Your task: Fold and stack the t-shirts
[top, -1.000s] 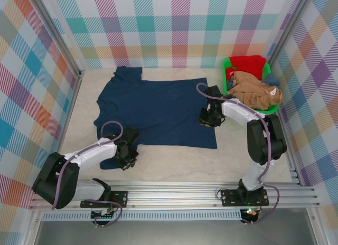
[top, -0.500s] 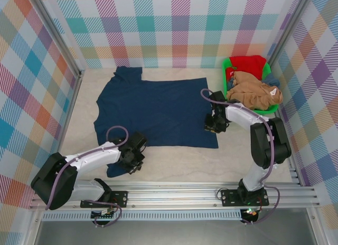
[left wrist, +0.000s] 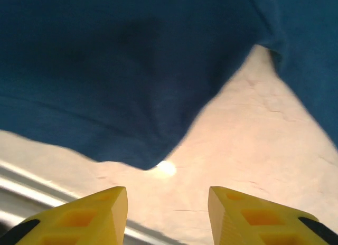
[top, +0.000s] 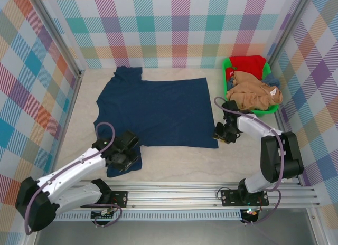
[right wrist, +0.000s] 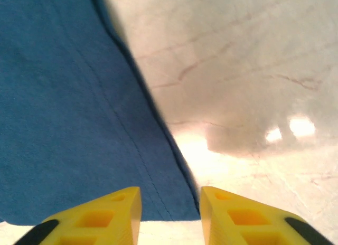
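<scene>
Navy t-shirt (top: 158, 110) lies spread flat on the desk (top: 179, 163), laid out for folding. Left hand (left wrist: 166, 191) hovers by the near sleeve, fingers parted, gripping nothing. Right hand (right wrist: 170, 191) hovers at the near hem corner, likewise parted and empty. Tan t-shirt (top: 253, 92) and red t-shirt (top: 248, 64) wait in the green basket (top: 228, 77).

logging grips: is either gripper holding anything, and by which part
Nothing is held. The left gripper and the right gripper are both open, at the shirt's near edge.
</scene>
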